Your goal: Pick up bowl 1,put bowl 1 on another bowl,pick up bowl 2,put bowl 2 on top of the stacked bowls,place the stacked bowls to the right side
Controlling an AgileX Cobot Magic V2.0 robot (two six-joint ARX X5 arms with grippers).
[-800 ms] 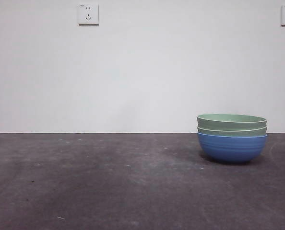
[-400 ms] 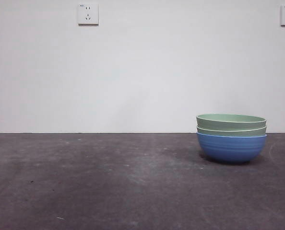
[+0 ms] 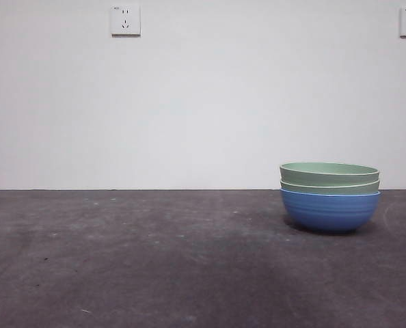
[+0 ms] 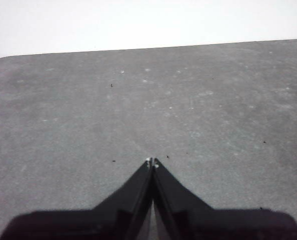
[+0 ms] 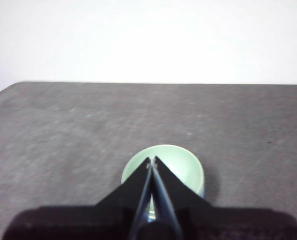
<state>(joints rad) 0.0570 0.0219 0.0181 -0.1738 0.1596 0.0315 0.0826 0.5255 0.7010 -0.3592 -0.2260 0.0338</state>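
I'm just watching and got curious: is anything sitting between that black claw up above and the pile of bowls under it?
Nothing visible does. The right claw, jaws shut, hangs over the stack of two pale green ribbed bowls nested in a blue ribbed bowl, with only air between. Around it lies bare grey tabletop.

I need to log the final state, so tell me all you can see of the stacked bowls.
The stacked bowls are three: a blue ribbed bowl at the bottom with two pale green, light-rimmed bowls nested inside. They look like matte plastic. The stack stands upright and level on the dark grey table, on its right side in the front view. No pincer touches it.
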